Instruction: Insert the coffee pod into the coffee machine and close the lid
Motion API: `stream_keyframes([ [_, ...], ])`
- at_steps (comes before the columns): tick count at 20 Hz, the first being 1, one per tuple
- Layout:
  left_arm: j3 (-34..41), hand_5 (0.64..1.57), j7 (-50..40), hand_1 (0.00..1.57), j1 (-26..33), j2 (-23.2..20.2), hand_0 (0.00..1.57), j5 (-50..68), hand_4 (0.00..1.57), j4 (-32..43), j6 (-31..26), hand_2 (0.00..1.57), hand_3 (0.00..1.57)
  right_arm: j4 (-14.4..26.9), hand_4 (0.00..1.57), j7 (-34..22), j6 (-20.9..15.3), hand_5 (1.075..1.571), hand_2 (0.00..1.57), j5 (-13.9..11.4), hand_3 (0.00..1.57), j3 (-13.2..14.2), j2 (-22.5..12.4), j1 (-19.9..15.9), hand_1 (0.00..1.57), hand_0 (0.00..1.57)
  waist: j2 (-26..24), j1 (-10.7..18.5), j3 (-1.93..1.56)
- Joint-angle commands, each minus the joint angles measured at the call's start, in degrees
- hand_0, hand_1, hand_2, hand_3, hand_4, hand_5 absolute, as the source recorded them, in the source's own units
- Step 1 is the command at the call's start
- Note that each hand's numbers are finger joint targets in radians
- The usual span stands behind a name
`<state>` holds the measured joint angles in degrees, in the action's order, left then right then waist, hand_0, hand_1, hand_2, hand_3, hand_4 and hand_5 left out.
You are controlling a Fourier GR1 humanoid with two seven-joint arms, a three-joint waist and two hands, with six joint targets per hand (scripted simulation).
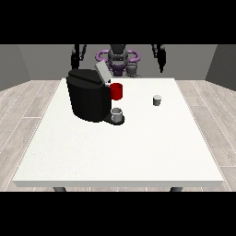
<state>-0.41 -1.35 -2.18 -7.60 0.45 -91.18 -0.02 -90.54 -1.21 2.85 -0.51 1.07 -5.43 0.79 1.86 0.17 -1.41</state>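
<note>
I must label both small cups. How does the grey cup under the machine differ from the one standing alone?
The cup under the coffee machine sits on its base, at; the lone cup stands apart on the white table. The first looks wider, the lone one narrower. Both are grey and upright.

Count on surface (138, 156): 1 coffee machine (87, 94), black, lid up. 1 red cup (116, 91). 1 grey cup (117, 113) at machine base. 1 small grey pod (157, 100). No robot hands.

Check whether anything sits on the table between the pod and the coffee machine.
Nothing visible does. The pod stands alone on the table, with bare surface between it and the machine. The red cup and grey cup sit right at the machine.
</note>
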Motion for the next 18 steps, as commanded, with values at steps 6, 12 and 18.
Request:
stream_keyframes([
  [6,4.38,1.571,13.25,0.00,1.79,-0.54,0.00,5.97,0.27,4.50,-7.03,0.00,0.00,0.74,0.13,0.45,-1.83,1.571,0.00,-1.02,0.00,-0.77,2.32,0.66,0.00,0.00,-1.63,-0.14,1.43],
  [12,5.73,1.571,11.26,0.00,-1.06,-7.99,0.00,1.49,0.21,3.39,-9.31,0.00,0.00,3.69,0.14,10.85,-7.32,1.571,0.00,0.66,0.00,5.72,4.24,-1.21,0.00,0.00,-0.49,-0.62,1.39],
  [18,9.35,1.571,7.35,0.00,-8.34,-12.23,0.00,-0.21,0.00,12.45,-9.96,0.00,0.00,1.78,0.18,8.33,-7.01,1.571,0.00,0.68,0.00,3.11,3.74,-3.14,0.00,0.00,2.19,-4.36,1.41],
])
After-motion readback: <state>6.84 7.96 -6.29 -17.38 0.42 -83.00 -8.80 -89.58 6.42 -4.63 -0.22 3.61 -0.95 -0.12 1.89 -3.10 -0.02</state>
